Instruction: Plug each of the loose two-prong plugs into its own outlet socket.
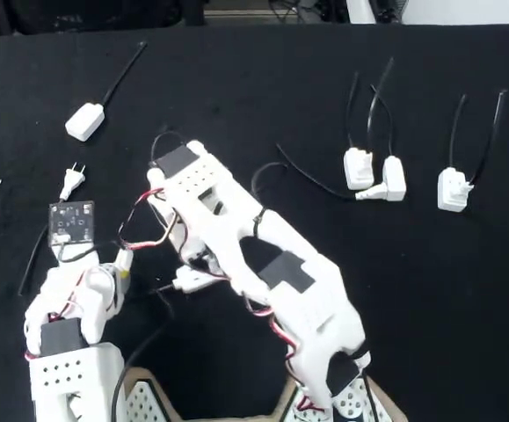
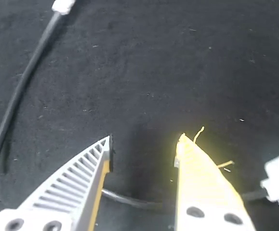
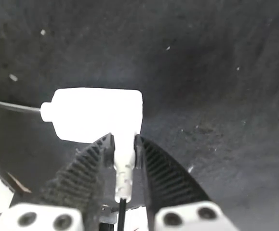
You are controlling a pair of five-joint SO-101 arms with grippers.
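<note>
Okay, right claw point(image 3: 124, 140) is clamped tight on the narrow neck of a white plug point(image 3: 125, 168), and its lead point(image 3: 122, 209) trails back between the fingers. A white outlet socket point(image 3: 96, 115) sits right at the claw tips, touching the plug's front; can't tell if the prongs are in. Left claw point(image 2: 144, 140) is spread wide and holds nothing. It sits low over the black table point(image 2: 187, 57) with a black cord point(image 2: 129, 199) running under its fingers.

Handling guess:
- **Plug:** light, hard, smooth plastic. Grip the body behind the prongs, not the soft lead, which will flex and tug.
- **Socket:** light and unfixed, so it will likely skid away from the claw when pushed. Bracing its far end should help.

Another loose plug point(image 1: 72, 180) with thin prongs lies near the left claw, apart from it.
</note>
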